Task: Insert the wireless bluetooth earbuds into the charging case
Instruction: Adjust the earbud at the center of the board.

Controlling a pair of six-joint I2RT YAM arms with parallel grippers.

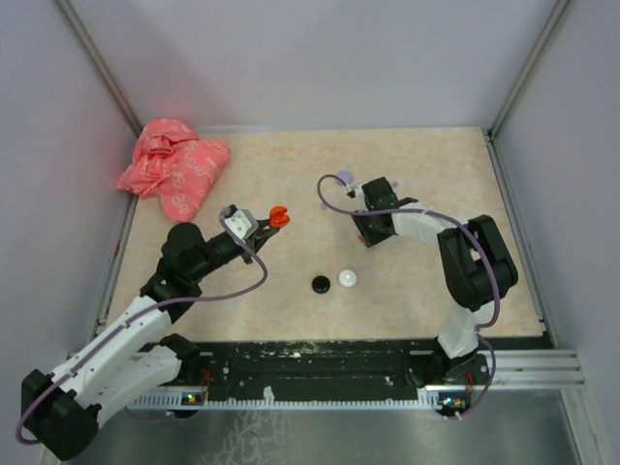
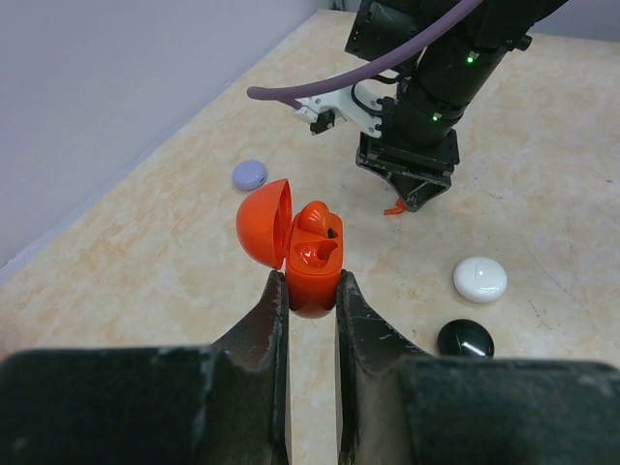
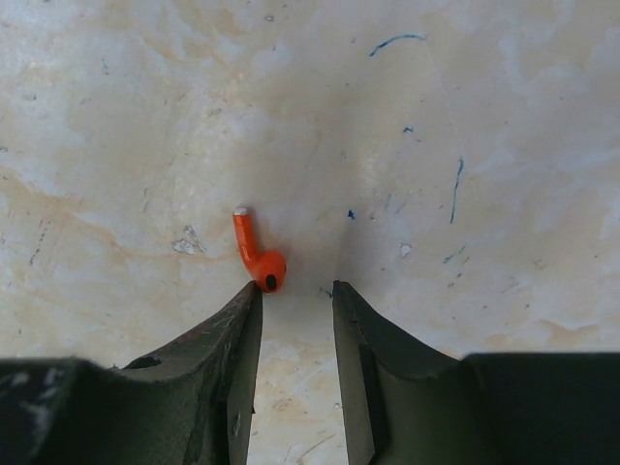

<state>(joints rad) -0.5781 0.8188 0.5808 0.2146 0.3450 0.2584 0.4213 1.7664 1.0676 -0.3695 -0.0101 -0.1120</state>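
My left gripper point(image 2: 312, 281) is shut on the base of an orange-red charging case point(image 2: 312, 262), held above the table with its lid flipped open to the left. One orange-red earbud point(image 2: 315, 218) sits in the case. A second orange-red earbud point(image 3: 257, 260) lies on the table, touching the tip of my right gripper's left finger, outside the gap. The right gripper point(image 3: 297, 289) points down at the table, its jaws a little apart with nothing between them. In the top view the case point(image 1: 278, 217) hangs left of the right gripper point(image 1: 369, 235).
A white round disc point(image 1: 348, 279) and a black one point(image 1: 320, 284) lie side by side near the table's middle front. A lilac disc point(image 1: 346, 178) lies behind the right arm. A crumpled pink bag point(image 1: 172, 165) fills the back left corner. Walls enclose three sides.
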